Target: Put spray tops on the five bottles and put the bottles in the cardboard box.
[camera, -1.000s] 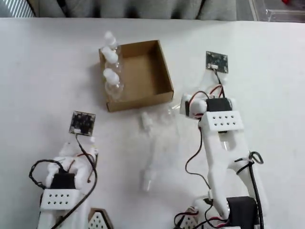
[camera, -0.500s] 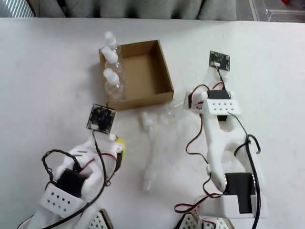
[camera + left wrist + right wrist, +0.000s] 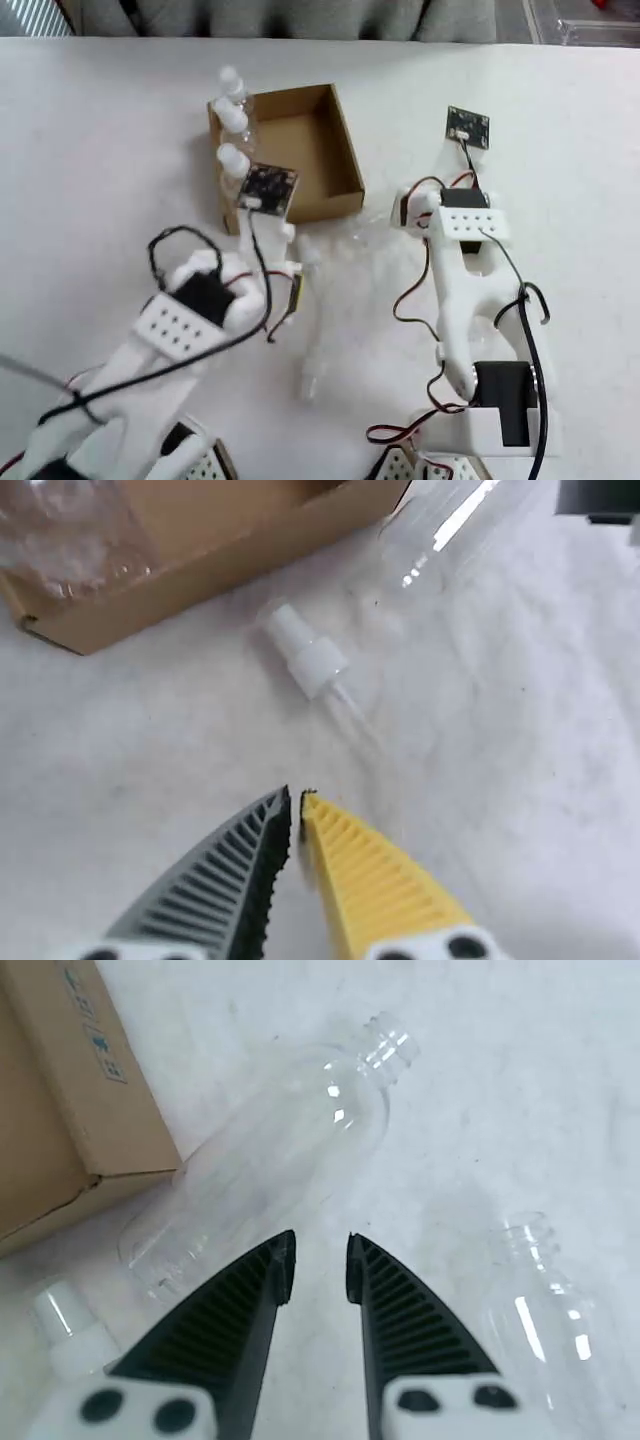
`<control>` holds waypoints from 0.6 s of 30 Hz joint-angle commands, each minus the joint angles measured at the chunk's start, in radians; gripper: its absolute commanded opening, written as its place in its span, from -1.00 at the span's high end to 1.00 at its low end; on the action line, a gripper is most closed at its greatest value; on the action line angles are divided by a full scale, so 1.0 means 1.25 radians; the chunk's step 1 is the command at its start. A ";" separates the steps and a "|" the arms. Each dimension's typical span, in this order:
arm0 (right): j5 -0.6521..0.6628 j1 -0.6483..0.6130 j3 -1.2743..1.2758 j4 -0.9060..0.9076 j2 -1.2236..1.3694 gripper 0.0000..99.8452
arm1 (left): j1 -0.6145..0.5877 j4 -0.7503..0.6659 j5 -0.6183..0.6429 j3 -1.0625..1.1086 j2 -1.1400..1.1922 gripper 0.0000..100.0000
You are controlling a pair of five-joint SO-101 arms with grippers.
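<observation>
Your left tool (image 3: 296, 798) has its tips together with nothing between them, over the surface (image 3: 520, 780). A loose spray top (image 3: 310, 660) lies on its side a little ahead of the tips, clear of them, and the cardboard box (image 3: 200, 575) stands farther ahead, beyond it. Your right tool (image 3: 317, 1243) has its tips slightly apart and empty, with an uncapped clear bottle (image 3: 270, 1170) lying on its side directly ahead, close by a corner of the box, and a second uncapped bottle (image 3: 540, 1300) lying beside the tool. Three capped bottles (image 3: 233, 160) sit in the box along one wall.
</observation>
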 commanded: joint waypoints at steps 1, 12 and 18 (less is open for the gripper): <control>0.001 0.017 -0.053 -0.028 -0.008 0.87 | 0.014 -0.060 0.054 -0.074 0.100 0.96; 0.002 0.017 -0.054 -0.026 -0.008 0.87 | 0.009 -0.220 0.191 -0.076 0.265 0.35; 0.032 0.012 -0.055 -0.028 -0.007 0.87 | -0.058 -0.288 0.223 -0.120 0.368 0.34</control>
